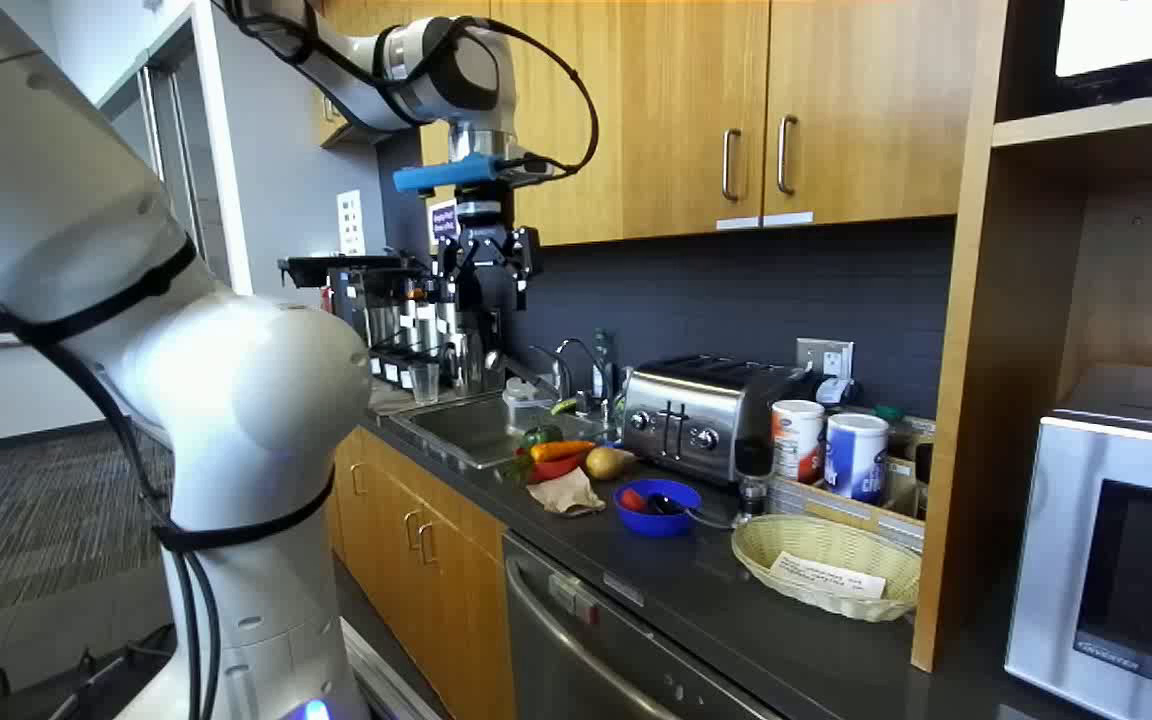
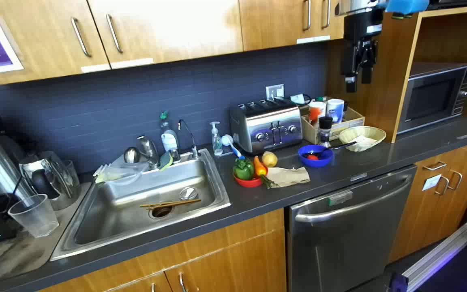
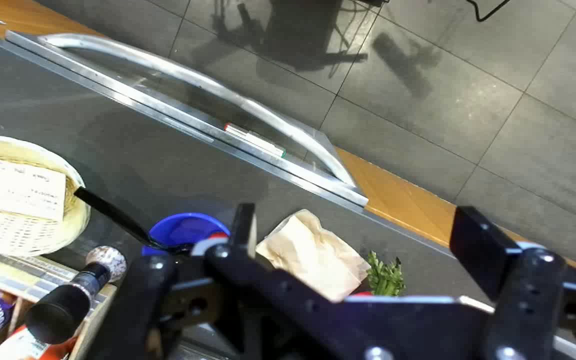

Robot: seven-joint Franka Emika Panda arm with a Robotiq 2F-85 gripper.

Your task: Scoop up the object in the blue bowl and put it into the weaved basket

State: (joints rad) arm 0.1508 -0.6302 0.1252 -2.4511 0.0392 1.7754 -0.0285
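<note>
In both exterior views the blue bowl point(image 1: 658, 525) point(image 2: 315, 163) stands on the dark counter. A small red object point(image 1: 633, 500) point(image 2: 312, 157) lies inside it. A black spoon point(image 2: 338, 145) point(image 3: 113, 215) also rests in the bowl, its handle leaning over the rim toward the weaved basket point(image 1: 816, 600) point(image 2: 353, 147) point(image 3: 23, 240). That pale basket holds a white paper slip with writing. High above the counter, my gripper point(image 1: 486, 290) point(image 2: 358, 80) points down, apart from everything. The wrist view shows the gripper point(image 3: 360, 227) open, nothing between its fingers; its left finger partly hides the bowl and red object.
A toaster point(image 2: 268, 134) and pepper grinder point(image 2: 324, 132) stand behind the bowl, near a box of canisters point(image 2: 353, 119). Beside the bowl lie a brown paper bag point(image 2: 288, 177) and a red bowl point(image 2: 249, 183) of vegetables. The sink point(image 2: 217, 190) lies beyond; wooden cabinets point(image 1: 686, 130) hang above.
</note>
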